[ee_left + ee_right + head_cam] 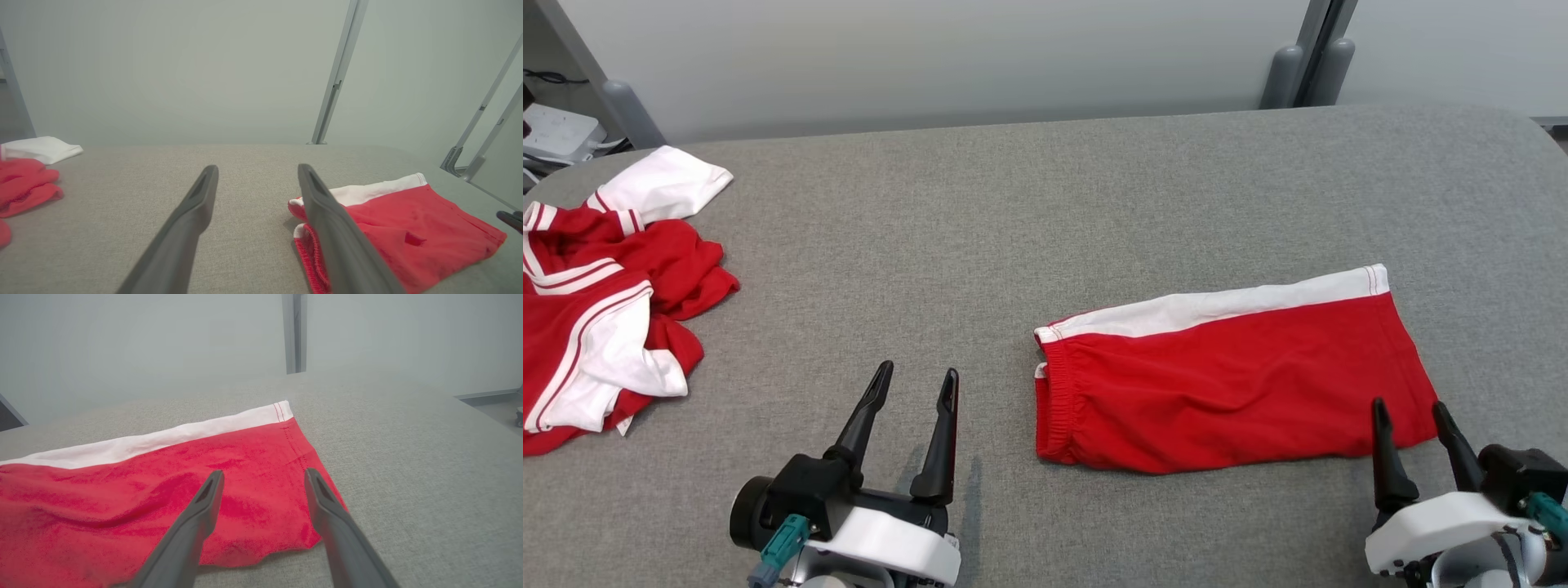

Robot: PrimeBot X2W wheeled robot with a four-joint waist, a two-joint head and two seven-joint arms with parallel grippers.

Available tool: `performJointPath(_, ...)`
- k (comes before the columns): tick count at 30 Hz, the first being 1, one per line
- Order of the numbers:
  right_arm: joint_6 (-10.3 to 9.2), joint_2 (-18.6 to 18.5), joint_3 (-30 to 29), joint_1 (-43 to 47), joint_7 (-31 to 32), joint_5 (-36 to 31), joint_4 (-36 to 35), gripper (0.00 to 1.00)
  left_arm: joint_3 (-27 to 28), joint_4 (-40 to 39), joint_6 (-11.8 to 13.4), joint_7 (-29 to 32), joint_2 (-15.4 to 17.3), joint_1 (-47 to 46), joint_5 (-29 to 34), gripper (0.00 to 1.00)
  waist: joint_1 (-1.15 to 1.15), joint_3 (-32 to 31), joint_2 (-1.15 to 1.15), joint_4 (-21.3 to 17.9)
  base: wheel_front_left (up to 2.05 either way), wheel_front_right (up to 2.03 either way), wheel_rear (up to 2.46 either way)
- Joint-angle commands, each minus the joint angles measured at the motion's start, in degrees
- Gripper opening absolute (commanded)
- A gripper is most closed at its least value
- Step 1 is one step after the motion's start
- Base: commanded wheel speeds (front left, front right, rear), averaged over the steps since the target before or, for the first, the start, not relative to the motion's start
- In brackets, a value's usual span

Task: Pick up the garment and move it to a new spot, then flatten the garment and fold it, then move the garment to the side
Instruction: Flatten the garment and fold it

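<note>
Garment: you see the folded red-and-white shorts [1233, 384] lying flat on the grey table [1045, 180], right of centre | your right gripper [1409, 404]: fingers spread, tips over the shorts' near right corner, gripping nothing | your left gripper [919, 371]: fingers spread above bare table, left of the shorts | far left: crumpled red-and-white clothes [596, 310]

Lies flat on the right side of the grey table [1013, 229] as red shorts [1233, 384] folded in half, white band along the far edge, gathered waistband to the left, hem to the right, faint wrinkles near the front edge.
</note>
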Motion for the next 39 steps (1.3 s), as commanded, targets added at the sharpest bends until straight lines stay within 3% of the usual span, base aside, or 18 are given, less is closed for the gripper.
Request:
performJointPath(1,-0.01,-1.5,2.4,0.8,-0.8,-0.3,-2.6,1.00,2.1,-1.7,0.6,-0.5,0.1,-0.8,-0.1,1.00,0.00,-0.3,0.00,-0.1,0.00,0.00,0.00)
performJointPath(12,-0.01,-6.8,11.8,10.7,-0.8,2.0,-13.1,1.00,3.8,-2.2,1.1,-0.5,0.1,3.5,-1.6,1.00,0.00,-4.6,0.00,-1.6,0.00,0.00,0.00)
performJointPath(24,-0.01,-8.9,14.3,13.6,-0.8,4.4,-16.5,1.00,5.0,-3.0,1.0,-0.5,0.1,5.5,-1.6,1.00,0.00,-5.6,0.00,-2.3,0.00,0.00,0.00)
performJointPath(32,-0.01,-6.4,11.5,13.5,-0.8,7.7,-15.0,1.00,5.0,-2.6,0.8,-0.5,0.1,5.5,-1.2,1.00,0.00,-6.0,0.00,-1.8,0.00,0.00,0.00)
performJointPath(39,-0.01,-3.9,5.6,6.5,-0.8,16.3,-2.5,1.00,4.4,-2.4,0.7,-0.5,0.1,5.0,-0.9,1.00,0.00,-5.3,0.00,-1.5,0.00,0.00,0.00)
